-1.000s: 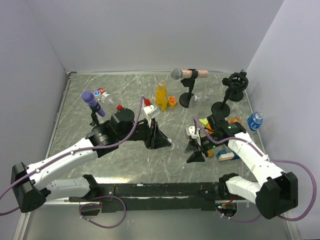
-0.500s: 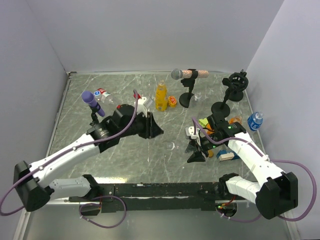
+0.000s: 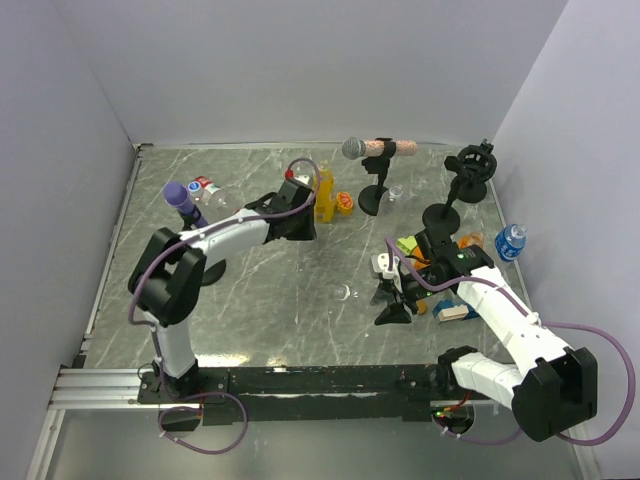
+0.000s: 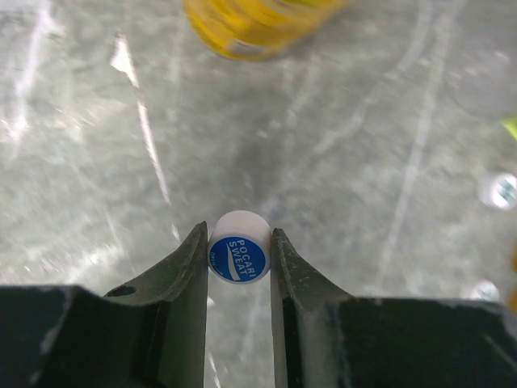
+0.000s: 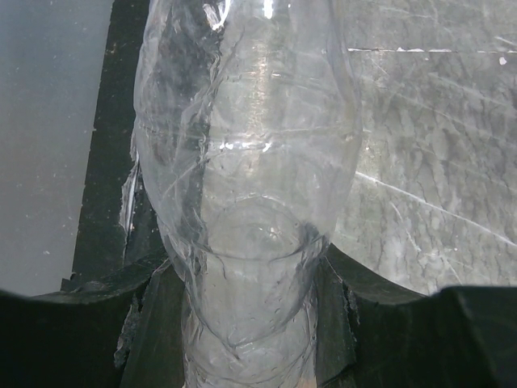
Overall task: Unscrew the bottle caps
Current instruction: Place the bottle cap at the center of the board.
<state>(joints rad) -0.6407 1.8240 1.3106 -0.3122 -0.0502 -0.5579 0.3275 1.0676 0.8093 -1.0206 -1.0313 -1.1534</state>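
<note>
Up by table's (image 3: pixel 250 300) far edge, just beside orange juice bottle (image 3: pixel 321 190), pinching white-and-blue cap (image 4: pixel 238 257) in L gripper (image 4: pixel 239 234), w/ R gripper (image 5: pixel 250 283) clamped round clear bottle (image 5: pixel 242 162) right of centre.

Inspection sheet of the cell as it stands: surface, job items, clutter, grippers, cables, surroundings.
Surface: grey marbled table.
Job's things: yellow-orange bottle at the back; blue-labelled bottle at the table's right edge; clear bottle and white-and-blue cap held.
Clutter: purple microphone and grey microphone on stands.
Grippers: left gripper shut on the white-and-blue cap; right gripper shut on the clear bottle.
Cables: purple cables looping along both arms.
Surroundings: pale walls on three sides.
</note>
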